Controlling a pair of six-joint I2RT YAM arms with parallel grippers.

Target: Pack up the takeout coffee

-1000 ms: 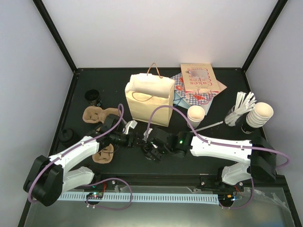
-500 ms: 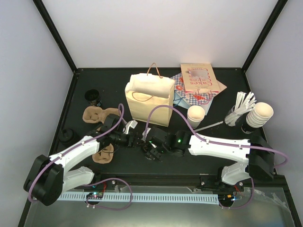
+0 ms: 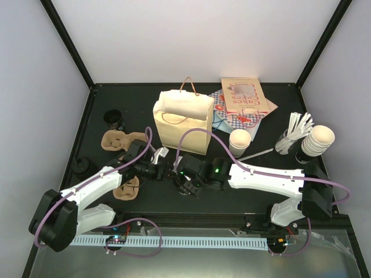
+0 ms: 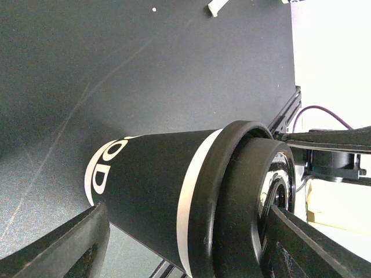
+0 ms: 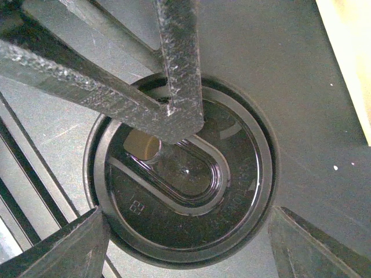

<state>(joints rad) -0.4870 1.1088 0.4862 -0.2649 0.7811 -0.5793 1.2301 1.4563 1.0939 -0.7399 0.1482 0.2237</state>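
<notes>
Black plastic caps the coffee [image 4: 151, 191], a small cup with dark sides, white lettering and a pale band just under the lid [image 5: 174, 223]. It is over the middle of the worktop [image 3: 156, 202], on the near side of the paper bag [image 3: 182, 124] and outside it. From above it is almost wholly hidden where the two arms meet.

The left claw [image 4: 188, 211] is rolled on its side and grasps the cup end to end. One finger lies against the base. The other reaches across the top of the lid, its tip [image 5: 179, 116] resting near the lid's centre. Whether the base touches the worktop I cannot tell. The right claw [image 5: 186, 211] hangs straight over the lid, pointing down and released, with a finger standing off each side of the rim and a sliver of worktop showing beside one.

The bag stands upright just behind, its mouth open and its cord handles up. Left of it lies a brown cardboard cup carrier [image 3: 116, 140], and a second carrier [image 3: 126, 190] lies partly under the left arm. Farther left stand two more black lidded cups [image 3: 114, 119], well apart.

Right of the bag is an open cream cup [image 3: 240, 141] with a white stick [image 3: 255, 155] lying just beside it. Printed papers [image 3: 243, 98] lie behind. At the right edge a stack of cream cups [image 3: 320, 139] leans next to a dark holder of white sticks [image 3: 293, 136].
</notes>
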